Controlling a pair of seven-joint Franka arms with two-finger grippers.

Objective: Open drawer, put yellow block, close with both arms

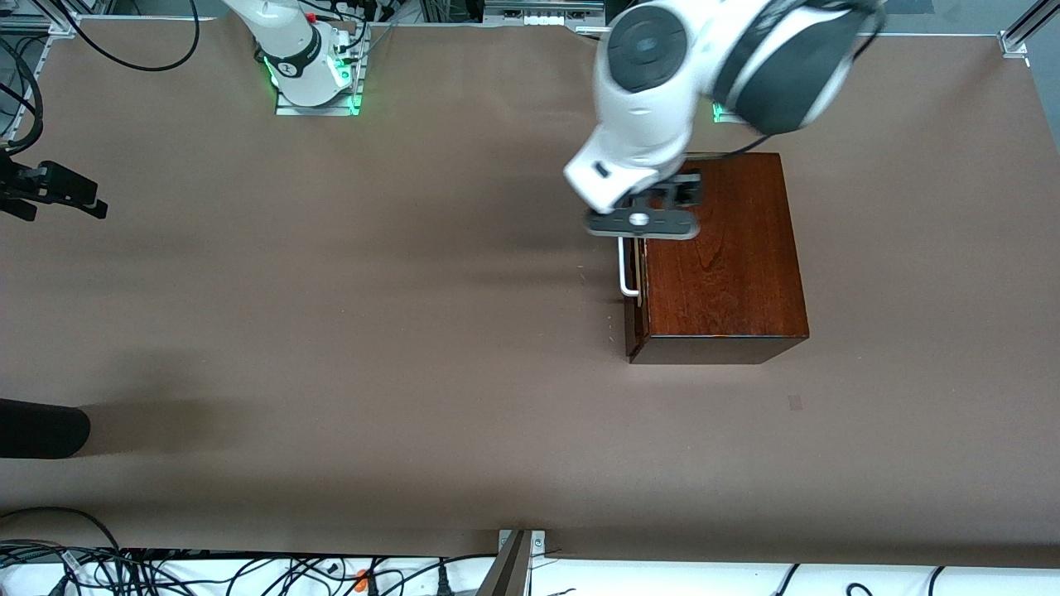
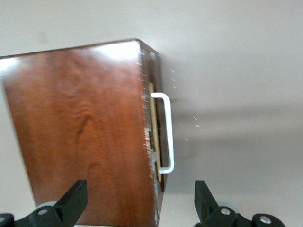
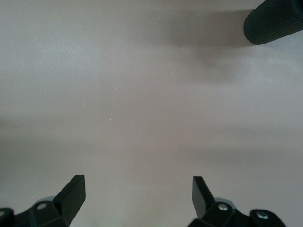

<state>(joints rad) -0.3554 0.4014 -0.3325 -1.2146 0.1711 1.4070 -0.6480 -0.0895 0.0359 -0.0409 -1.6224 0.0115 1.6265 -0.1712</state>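
Observation:
The glossy dark-brown wooden box (image 1: 720, 257) stands toward the left arm's end of the table. Its drawer (image 1: 635, 285) faces the right arm's end, with the front close against the box. A thin pale strip shows beside the white bar handle (image 1: 625, 269) (image 2: 165, 132). My left gripper (image 1: 650, 217) (image 2: 139, 191) hangs open above the box's top edge by the handle, holding nothing. My right gripper (image 1: 62, 189) (image 3: 138, 184) waits open over bare table at the right arm's end. The yellow block is out of view.
A black ribbed cylinder (image 1: 41, 429) (image 3: 274, 19) pokes in over the table edge at the right arm's end, nearer to the front camera. Cables (image 1: 166, 571) lie along the table's front edge. Brown table surface (image 1: 397, 314) spreads between the box and the right gripper.

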